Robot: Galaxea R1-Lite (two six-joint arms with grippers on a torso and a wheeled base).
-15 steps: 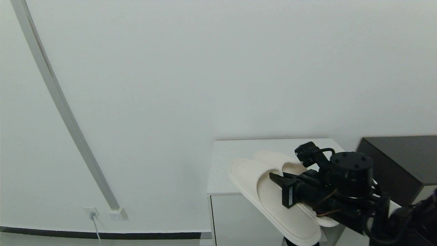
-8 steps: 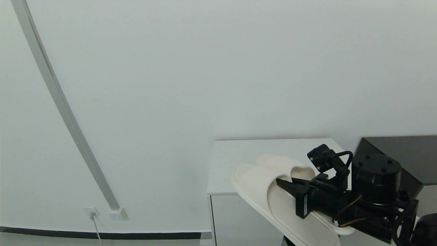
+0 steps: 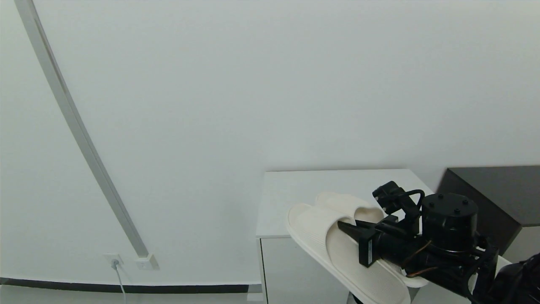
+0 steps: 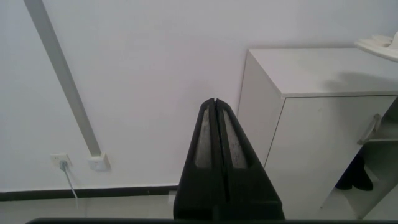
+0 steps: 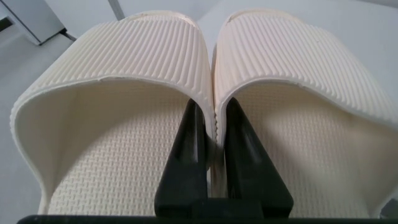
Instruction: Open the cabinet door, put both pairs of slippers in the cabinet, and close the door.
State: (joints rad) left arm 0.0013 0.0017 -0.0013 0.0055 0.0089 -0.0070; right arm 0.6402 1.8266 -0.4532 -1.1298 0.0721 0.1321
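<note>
Cream slippers [image 3: 312, 223], heels partly hidden, sit clamped in right end effector [image 3: 341, 224]; left end effector [image 4: 214, 124] closed, empty.

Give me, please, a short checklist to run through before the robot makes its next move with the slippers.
1. Grip: right gripper shut on the inner straps of both slippers: ok.
2. Pair held side by side, neither one hanging loose: ok.
3. The left gripper shut, empty, apart from the cabinet: ok.
4. The cabinet door open wide enough to pass the pair in: cannot tell.
5. Free room on a shelf inside: cannot tell.
</note>
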